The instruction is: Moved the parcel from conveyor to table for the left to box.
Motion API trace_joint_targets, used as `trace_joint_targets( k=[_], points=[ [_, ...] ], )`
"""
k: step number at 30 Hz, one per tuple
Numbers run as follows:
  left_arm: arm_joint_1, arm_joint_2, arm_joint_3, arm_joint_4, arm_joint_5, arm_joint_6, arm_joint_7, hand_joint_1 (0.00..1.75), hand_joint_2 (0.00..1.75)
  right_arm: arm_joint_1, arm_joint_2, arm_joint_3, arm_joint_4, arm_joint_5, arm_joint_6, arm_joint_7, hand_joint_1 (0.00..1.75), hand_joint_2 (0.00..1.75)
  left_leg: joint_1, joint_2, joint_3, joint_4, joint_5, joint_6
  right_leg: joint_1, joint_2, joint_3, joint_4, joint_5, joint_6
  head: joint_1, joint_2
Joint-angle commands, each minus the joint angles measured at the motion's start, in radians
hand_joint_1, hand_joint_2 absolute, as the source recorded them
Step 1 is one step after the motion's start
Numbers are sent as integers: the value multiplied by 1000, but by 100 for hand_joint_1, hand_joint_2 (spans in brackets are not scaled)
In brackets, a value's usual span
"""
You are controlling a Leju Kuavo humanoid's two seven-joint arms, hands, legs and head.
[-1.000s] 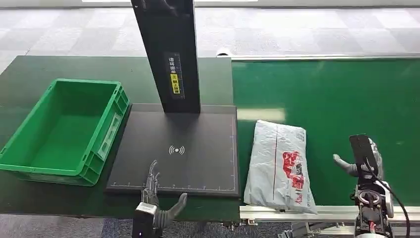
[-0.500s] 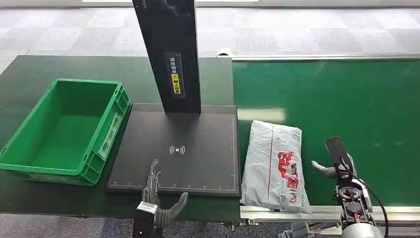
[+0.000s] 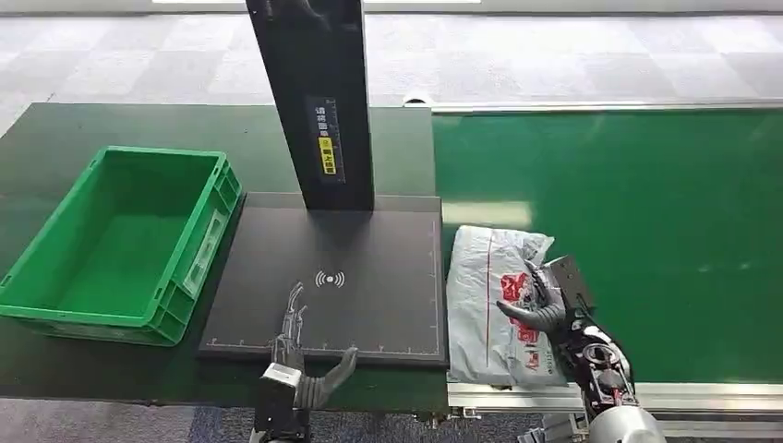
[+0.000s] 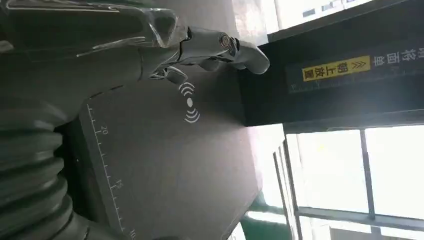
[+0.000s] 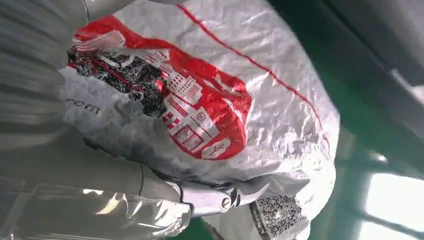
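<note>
At the bottom centre of the head view, the left hand hovers over the near edge of the black pad, its fingers spread apart and holding nothing. At the lower right, the right hand presses on the white parcel, fingers spread over its crumpled right side. The parcel, printed in red, lies on the green conveyor just beside the pad's right edge. Farther left, a green box sits on the dark desk. A black post rises from the pad's far side, upper centre.
</note>
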Motion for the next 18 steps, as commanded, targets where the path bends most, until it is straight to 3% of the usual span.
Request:
trace_joint_targets(
  k=[1,4,6,7,8,10,18],
  points=[
    [-35,-33,-27,93,0,-31,1,0,175,-19,164,70,86,-115,214,-40,0,175,1,7,2,-1,-1,-2,1,6,0,-1,1,0,0,0],
    [-47,-34,-34,107,4,-38,1,0,175,-17,176,112,82,-134,243,-32,0,175,1,5,2,-2,0,-2,1,5,0,-2,1,0,0,0],
    [-54,-34,-35,112,9,-39,1,0,175,-21,178,136,98,-138,196,29,0,175,1,5,2,-2,0,-3,1,5,0,-2,1,0,0,0],
    [-57,-34,-37,115,10,-40,1,0,175,-22,176,145,104,-141,164,64,56,175,1,5,3,-2,0,-3,1,4,1,-2,1,0,0,0],
    [-61,-35,-34,120,17,-35,1,0,175,-25,174,135,128,-157,66,196,175,175,1,5,2,0,-1,-2,1,5,0,-1,0,0,0,0],
    [-65,-36,-31,126,22,-33,1,0,175,-21,163,151,139,-152,-11,278,175,175,1,8,3,-1,-1,-3,1,7,1,-1,1,0,0,0],
    [-55,-35,-22,117,37,-3,1,0,175,-14,137,167,129,-144,-134,330,175,175,3,16,11,-2,-3,-7,3,16,5,-3,3,-2,0,0]
  ],
)
